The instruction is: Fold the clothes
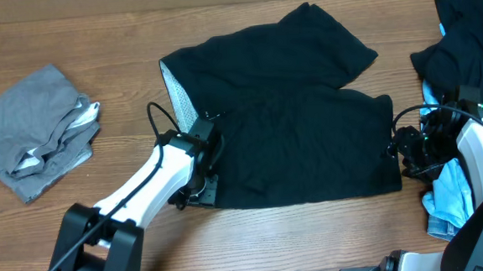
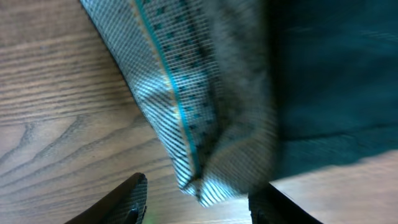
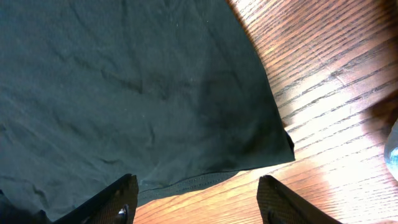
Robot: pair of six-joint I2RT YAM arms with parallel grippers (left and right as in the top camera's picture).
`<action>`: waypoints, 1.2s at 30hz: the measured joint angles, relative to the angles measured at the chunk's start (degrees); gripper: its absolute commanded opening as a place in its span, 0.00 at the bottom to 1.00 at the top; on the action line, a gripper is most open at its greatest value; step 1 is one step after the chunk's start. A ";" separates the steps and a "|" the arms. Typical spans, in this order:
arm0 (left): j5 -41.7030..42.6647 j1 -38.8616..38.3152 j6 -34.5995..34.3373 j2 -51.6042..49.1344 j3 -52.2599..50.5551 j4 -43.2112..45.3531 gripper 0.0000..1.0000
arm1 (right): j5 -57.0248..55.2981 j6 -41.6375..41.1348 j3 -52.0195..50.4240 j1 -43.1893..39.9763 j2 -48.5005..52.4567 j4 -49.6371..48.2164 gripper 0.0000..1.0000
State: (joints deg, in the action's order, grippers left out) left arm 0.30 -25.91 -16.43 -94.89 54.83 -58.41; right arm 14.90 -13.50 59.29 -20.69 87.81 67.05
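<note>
Far off to the left of the left claw, a grey piece lies bunched up on the table. It seems to be waiting its turn.

The left claw sits at the left edge of the black shorts, right by their pale mesh waistband. Its fingers stand apart. The corner of the mesh lies between them and is not pinched. I think the claw is there because the waistband is a good edge to grab for a fold.

The shorts lie spread flat between the two claws.

The right claw is at the right edge of the shorts. Its jaws are wide with nothing in them, and the hem lies just in front of it. Beside and behind this claw is a pile of dark and light-blue clothes.

The left wrist picture is blurry, so I cannot tell if the fingers touch the mesh. The left arm hides one corner of the shorts. The pile is cut off at the picture's edge, so I cannot count its pieces.
</note>
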 measured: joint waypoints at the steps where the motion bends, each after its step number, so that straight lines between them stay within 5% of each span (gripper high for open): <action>1: -0.48 0.00 -0.35 -1.42 -0.07 0.37 0.44 | 0.07 0.00 0.00 0.00 0.00 0.02 0.65; 3: -0.46 0.00 -0.81 -3.45 -0.07 0.83 0.17 | 0.15 0.02 -0.02 0.00 0.00 -0.15 0.65; 5: -0.13 0.00 -1.70 -5.33 -0.07 1.01 0.05 | 0.15 0.00 -0.04 0.02 0.00 -0.44 0.64; 17: -2.97 0.00 -1.66 -0.63 0.42 -2.49 0.04 | -6.36 -1.29 -0.61 0.00 0.00 0.46 0.65; 29: -4.02 0.00 -2.05 4.57 1.16 -2.12 0.04 | -4.72 -7.56 -11.82 0.00 0.00 -6.38 0.60; 30: -4.02 0.00 -2.08 4.59 1.16 -2.10 0.04 | -4.04 -8.24 -13.75 0.00 0.00 -8.44 0.52; 33: -4.02 0.00 -2.05 4.59 1.16 -2.05 0.04 | -2.73 -9.25 -16.24 0.04 0.00 -10.51 0.08; 36: -4.02 0.00 -2.08 4.59 1.16 -2.05 0.04 | -2.21 -10.29 -16.76 0.04 0.00 -11.15 0.04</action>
State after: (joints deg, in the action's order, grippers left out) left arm -3.73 -25.91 -18.50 -90.30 55.99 -60.47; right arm 12.69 -23.79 42.52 -20.64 87.81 55.90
